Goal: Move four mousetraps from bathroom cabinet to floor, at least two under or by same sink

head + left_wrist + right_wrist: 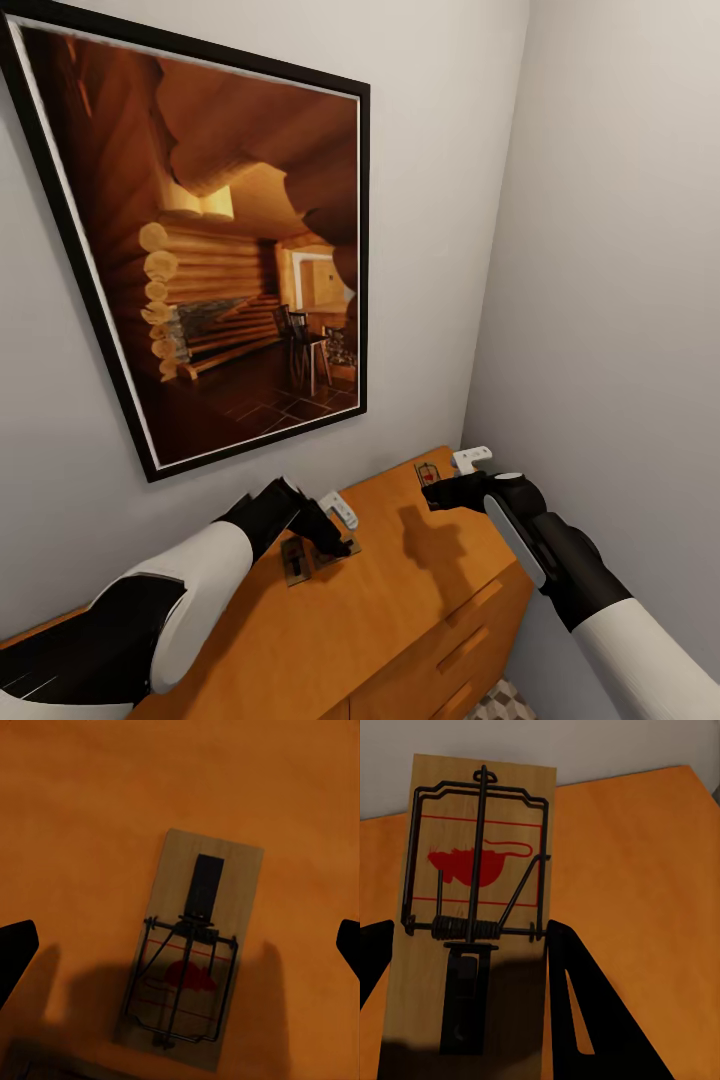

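Left gripper over mousetraps on the cabinet top, right gripper holding one lifted off it.
Left gripper (335, 530) spread apart above one mousetrap (191, 952), flat mid-top; right gripper (452, 478) closed on the sides of the second mousetrap (472, 907) near the cabinet (400, 610) back corner by the wall.
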Tool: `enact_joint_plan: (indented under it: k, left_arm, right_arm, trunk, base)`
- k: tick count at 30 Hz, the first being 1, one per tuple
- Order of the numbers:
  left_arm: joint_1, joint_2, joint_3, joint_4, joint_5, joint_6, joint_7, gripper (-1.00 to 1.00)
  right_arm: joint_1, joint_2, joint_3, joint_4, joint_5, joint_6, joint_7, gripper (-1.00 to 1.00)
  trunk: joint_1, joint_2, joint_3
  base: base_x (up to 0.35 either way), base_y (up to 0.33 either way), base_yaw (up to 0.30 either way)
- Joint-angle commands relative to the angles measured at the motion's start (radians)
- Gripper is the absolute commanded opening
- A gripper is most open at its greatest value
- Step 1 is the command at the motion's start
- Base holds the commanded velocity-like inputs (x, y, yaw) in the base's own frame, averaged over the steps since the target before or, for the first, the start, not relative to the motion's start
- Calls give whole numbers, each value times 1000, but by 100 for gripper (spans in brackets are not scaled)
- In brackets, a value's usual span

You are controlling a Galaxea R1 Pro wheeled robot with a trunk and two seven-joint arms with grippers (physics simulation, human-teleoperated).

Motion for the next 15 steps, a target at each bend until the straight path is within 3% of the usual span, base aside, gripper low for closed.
enact_joint_plan:
  k: [1, 15]
  left_arm:
    - [0, 0, -4, -2, 1, 6, -4, 100]
    - [0, 0, -4, -6, 7, 5, -6, 100]
  right_arm:
    - [0, -1, 1, -1, -1, 4, 2, -100]
    - [0, -1, 1, -1, -2, 4, 2, -100]
  trunk:
    - [0, -1, -1]
    - [0, -1, -1]
  base:
    - [0, 0, 0]
    - [0, 0, 0]
